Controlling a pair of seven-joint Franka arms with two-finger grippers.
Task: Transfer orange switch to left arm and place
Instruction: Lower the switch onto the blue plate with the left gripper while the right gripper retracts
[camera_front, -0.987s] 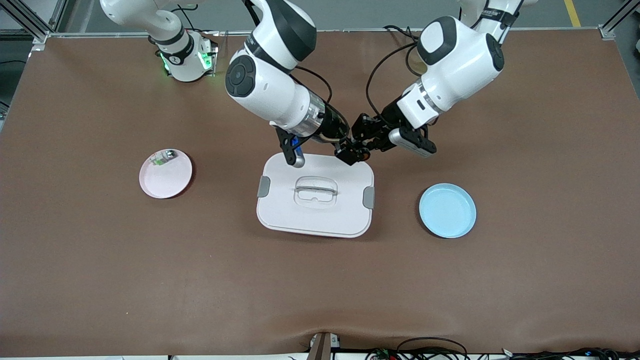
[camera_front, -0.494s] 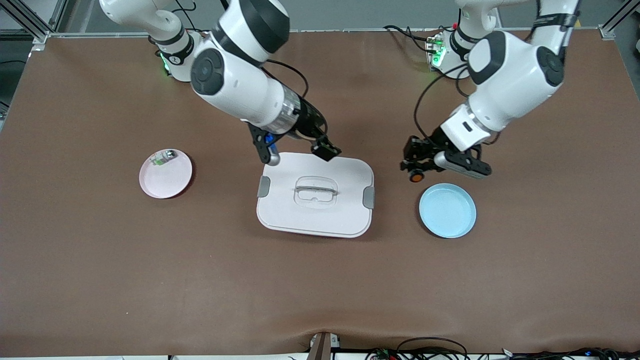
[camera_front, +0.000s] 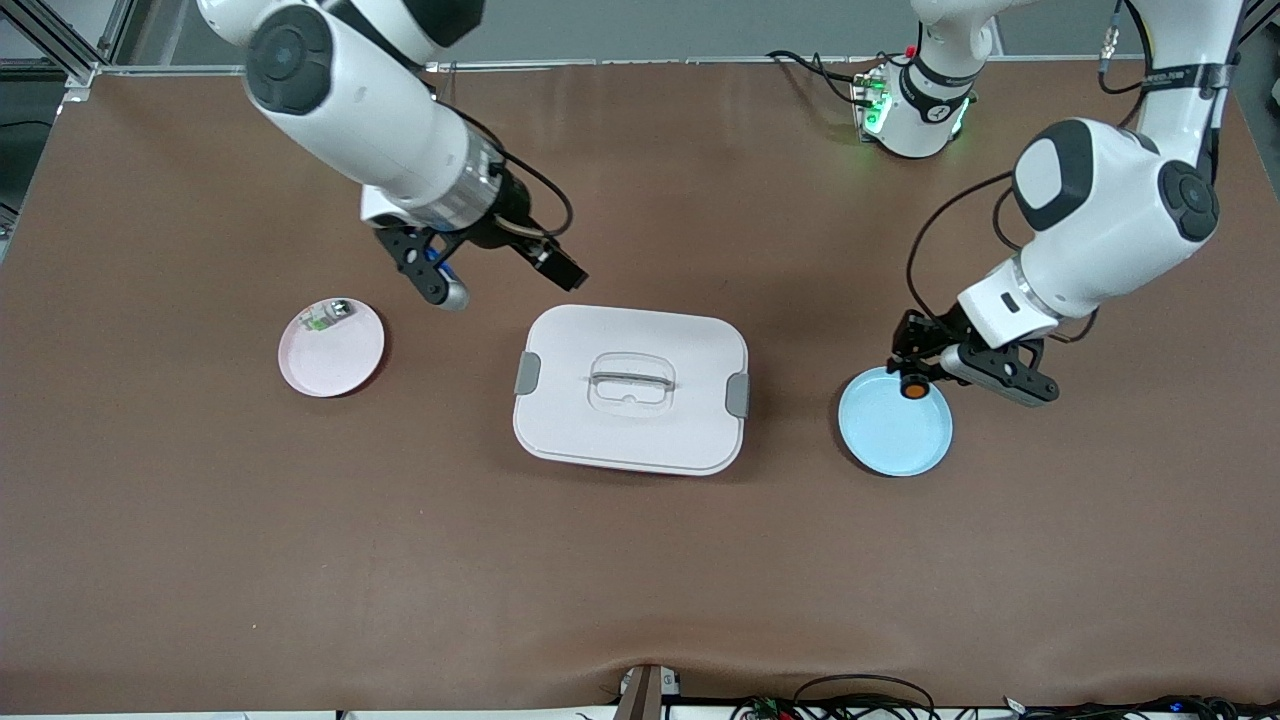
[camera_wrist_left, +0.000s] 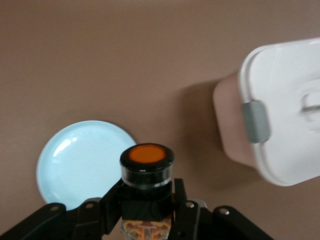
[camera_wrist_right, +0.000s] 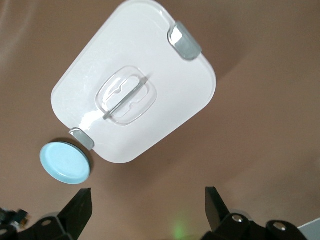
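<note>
Over the light blue plate (camera_front: 895, 432), at the rim edge farther from the front camera, the left gripper (camera_front: 912, 377) clamps the orange switch (camera_front: 912, 386), button end pointing up. Box (camera_front: 632, 388) sits well apart. Right gripper (camera_front: 500, 268), fingers spread and empty, hangs over bare table between the pink plate (camera_front: 331, 352) and the box.

1. The surface (camera_front: 200, 500) is brown and matt, looking like a smooth mat with faint creases.
2. The box (camera_front: 600, 435) looks like smooth white plastic with a soft sheen; its side latches (camera_front: 737, 394) are matt grey, and its recessed handle (camera_front: 631, 380) is clear and glossy.
3. The blue plate (camera_front: 895, 440) is glossy, with highlights along its rim.
4. The pink plate (camera_front: 335, 365) looks smooth and satin.
5. The orange switch (camera_wrist_left: 147, 167) has a matt orange face, a glossy black collar and a clear band.
6. The left pincer (camera_wrist_left: 145, 212) is matt black.
7. Both arm shells are glossy white.
</note>
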